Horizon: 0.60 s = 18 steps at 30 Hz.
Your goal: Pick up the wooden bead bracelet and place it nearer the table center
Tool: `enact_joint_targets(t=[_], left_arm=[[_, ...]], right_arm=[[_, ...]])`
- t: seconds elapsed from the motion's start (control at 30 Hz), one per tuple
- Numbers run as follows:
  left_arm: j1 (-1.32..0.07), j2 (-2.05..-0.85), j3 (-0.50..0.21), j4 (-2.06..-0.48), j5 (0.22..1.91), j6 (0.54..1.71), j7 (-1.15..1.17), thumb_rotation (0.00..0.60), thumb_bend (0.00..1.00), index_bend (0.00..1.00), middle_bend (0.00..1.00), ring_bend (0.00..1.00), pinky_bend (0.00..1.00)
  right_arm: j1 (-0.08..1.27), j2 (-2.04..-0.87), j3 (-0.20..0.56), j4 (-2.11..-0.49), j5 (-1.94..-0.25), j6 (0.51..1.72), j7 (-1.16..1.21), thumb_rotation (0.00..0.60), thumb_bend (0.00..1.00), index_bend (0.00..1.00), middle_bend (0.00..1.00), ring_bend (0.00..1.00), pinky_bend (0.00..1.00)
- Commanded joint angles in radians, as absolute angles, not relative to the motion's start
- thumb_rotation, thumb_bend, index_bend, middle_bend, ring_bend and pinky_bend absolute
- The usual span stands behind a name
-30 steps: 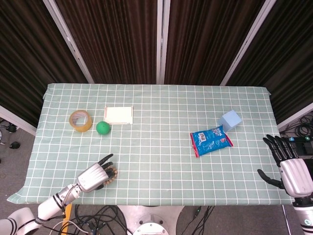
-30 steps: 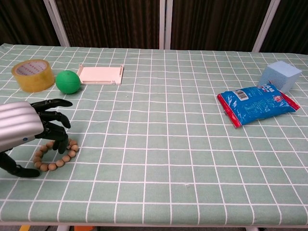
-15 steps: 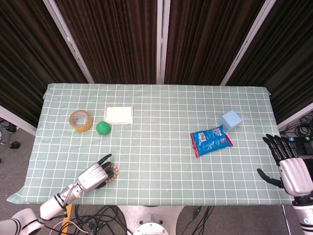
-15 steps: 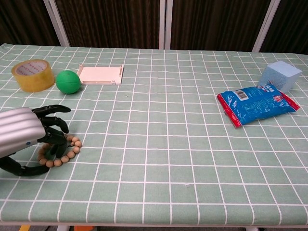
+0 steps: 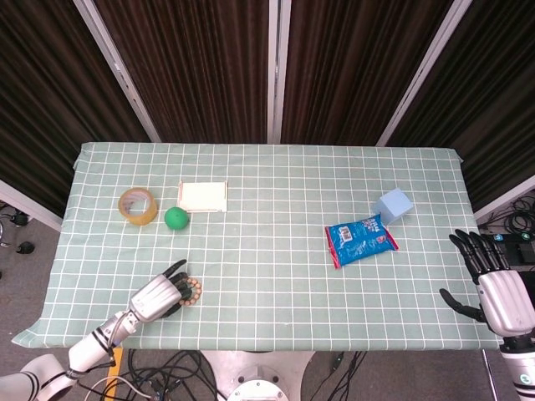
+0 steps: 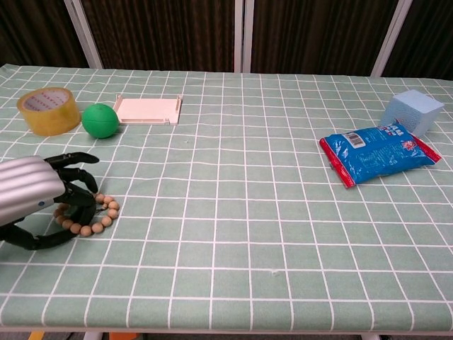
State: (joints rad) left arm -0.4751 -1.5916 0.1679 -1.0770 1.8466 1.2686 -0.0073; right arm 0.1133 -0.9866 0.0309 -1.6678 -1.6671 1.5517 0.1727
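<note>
Item: wooden bead bracelet [image 6: 94, 215]. Lies flat on the bench [image 5: 276, 225] near its front-left edge, well apart from the centre. The near arc of beads shows; the far arc is partly hidden under the fingers.

Item: left robot hand [image 6: 35, 195]. Rests over the bracelet, dark fingers [image 6: 76, 185] curled down into and around the ring, thumb low along the cloth on the near side. The beads look flat on the cloth, so I judge the grasp under way, not secure: touching, not yet carrying.

Item: right robot hand [image 5: 493, 280]. Off the bench's right end, fingers spread, holding nothing.

Other stock: tape roll [image 6: 48, 110], green ball [image 6: 99, 120], white tray [image 6: 147, 110], blue snack bag [image 6: 376, 156], pale blue cube [image 6: 413, 112].

Handling note: the beads will roll and the loop will sag. Best to close thumb against fingers across one side of the strand before lifting, raise straight up until the loop hangs free, then carry right and inward, clear of the green ball.
</note>
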Motion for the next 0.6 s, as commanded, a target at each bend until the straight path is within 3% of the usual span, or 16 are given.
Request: enact_joint_targets(t=[0.03, 0.3, 0.6], left_arm=[[-0.463, -1.601, 0.140, -1.058, 1.818, 1.313, -0.062, 0.600, 0.41, 0.53, 0.53, 0.26, 0.08], [-0.455, -1.595, 0.084, -1.065, 1.736, 1.364, -0.332, 0.600, 0.43, 0.53, 0.53, 0.26, 0.09], [-0.500, -1.514, 0.044, -1.228, 1.588, 1.210, -1.082, 0.600, 0.45, 0.54, 0.55, 0.26, 0.10]], right_arm=[[0.112, -0.986, 0.030, -1.669, -1.668, 1.553, 0.172, 0.600, 0.15, 0.00, 0.05, 0.00, 0.00], [0.109, -0.982, 0.030, -1.674, -1.673, 1.560, 0.173, 0.600, 0.13, 0.00, 0.05, 0.00, 0.00], [0.105, -0.983, 0.032, -1.667, -1.679, 1.574, 0.184, 0.600, 0.12, 0.00, 0.05, 0.00, 0.00]])
